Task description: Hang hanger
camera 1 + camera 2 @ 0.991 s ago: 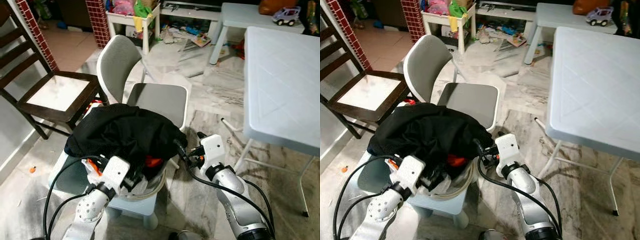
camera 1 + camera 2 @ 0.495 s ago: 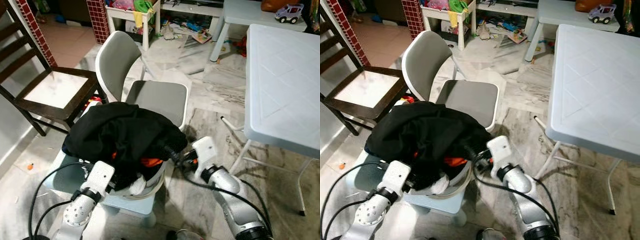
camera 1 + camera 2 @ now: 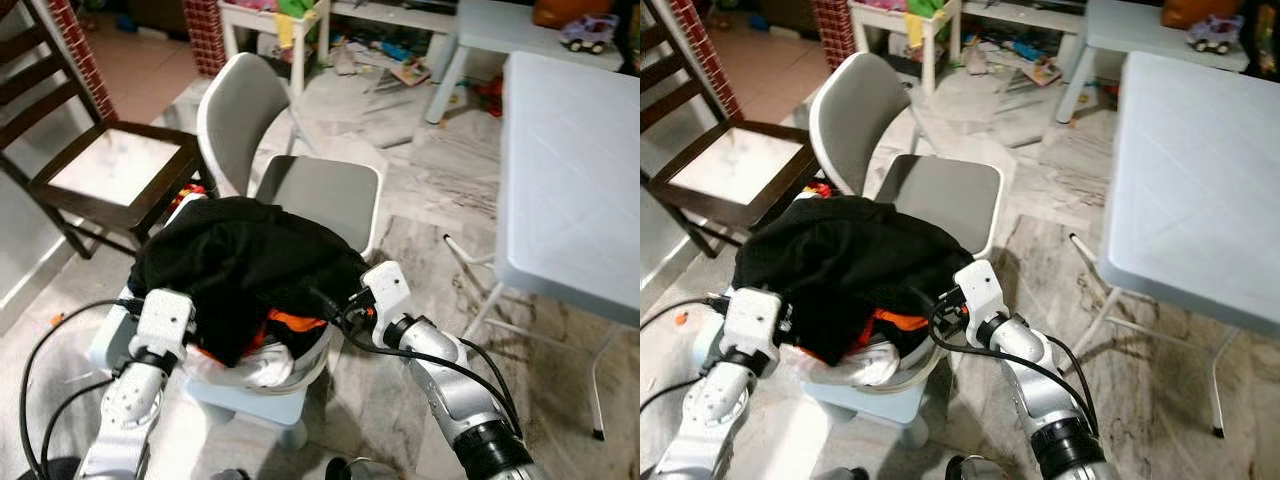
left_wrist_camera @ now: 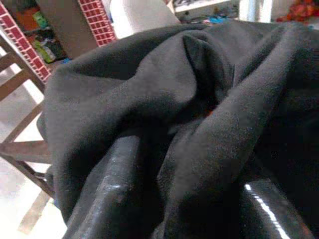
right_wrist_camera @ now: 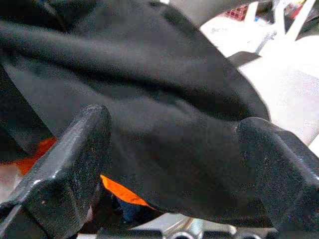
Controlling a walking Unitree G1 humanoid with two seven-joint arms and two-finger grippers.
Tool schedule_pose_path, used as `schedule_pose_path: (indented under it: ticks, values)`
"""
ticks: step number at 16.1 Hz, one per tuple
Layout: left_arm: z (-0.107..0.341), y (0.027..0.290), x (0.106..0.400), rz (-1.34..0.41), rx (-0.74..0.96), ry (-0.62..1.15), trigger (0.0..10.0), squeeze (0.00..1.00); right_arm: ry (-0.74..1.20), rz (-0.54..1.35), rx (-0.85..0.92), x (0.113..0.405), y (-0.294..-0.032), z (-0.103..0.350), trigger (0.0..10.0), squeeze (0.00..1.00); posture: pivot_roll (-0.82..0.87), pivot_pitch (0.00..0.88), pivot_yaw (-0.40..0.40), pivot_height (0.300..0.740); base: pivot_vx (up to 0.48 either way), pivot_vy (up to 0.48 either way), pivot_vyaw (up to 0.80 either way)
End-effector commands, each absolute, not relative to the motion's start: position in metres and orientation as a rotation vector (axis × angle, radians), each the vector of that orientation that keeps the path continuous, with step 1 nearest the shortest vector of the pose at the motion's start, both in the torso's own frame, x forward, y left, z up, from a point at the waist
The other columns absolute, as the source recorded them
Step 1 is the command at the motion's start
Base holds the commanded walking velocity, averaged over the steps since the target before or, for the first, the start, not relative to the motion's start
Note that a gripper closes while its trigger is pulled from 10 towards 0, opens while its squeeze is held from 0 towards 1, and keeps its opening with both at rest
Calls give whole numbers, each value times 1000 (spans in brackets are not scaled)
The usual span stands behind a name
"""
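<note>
**Both pincers in the laundry pile, no hanger yet**

Left eye view: a black garment [image 3: 240, 265] is heaped over a white basket [image 3: 290, 372] on a low pale stool [image 3: 250, 400], with orange cloth [image 3: 293, 322] peeking out beneath. The left pincer [image 4: 189, 199] is pushed into the near-left side of the heap; its wrist view has both fingers [image 4: 107, 194] spread, with a fold of black fabric lying between them. The right pincer [image 5: 174, 149] reaches in from the near right, also open, its fingers [image 5: 65, 159] straddling the garment's edge. Neither has clamped down.

I can make out no hanger; it may lie buried under the cloth. The garment is soft, light and floppy, so it will sag and drag. A hanger would be stiff and light; best taken at its neck or shoulder bar.

A grey chair [image 3: 300, 180] stands just beyond, a white desk [image 3: 570, 170] at right.
</note>
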State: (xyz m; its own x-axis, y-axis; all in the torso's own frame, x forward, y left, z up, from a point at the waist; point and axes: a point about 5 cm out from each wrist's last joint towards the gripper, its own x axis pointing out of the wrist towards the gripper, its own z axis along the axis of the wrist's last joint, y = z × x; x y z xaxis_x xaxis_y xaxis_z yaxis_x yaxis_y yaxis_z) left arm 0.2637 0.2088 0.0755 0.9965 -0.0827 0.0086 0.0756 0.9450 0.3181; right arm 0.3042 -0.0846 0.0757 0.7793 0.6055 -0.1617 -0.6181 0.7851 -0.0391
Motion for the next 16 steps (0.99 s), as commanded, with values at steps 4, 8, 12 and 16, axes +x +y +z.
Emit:
schedule_pose_path:
  ticks: [4, 8, 12, 16]
  values:
    - [92, 211, 277, -49, 323, -80, 0, 0, 125, 617, -83, 320, -87, 80, 10000, 0, 130, 119, -86, 740, 0, 0, 0]
    - [122, 204, 298, -49, 327, -205, 0, 0, 105, 648, -93, 326, -78, 85, 10000, 0, 144, 86, -91, 740, 0, 0, 0]
    - [215, 205, 333, -47, 350, -498, 0, 0, 77, 525, -106, 335, -83, 86, 10000, 0, 155, 66, -85, 740, 0, 0, 0]
    - [291, 184, 340, -131, 296, -722, 0, 0, 73, 463, -119, 339, -81, 85, 10000, 0, 171, 55, -71, 740, 0, 0, 0]
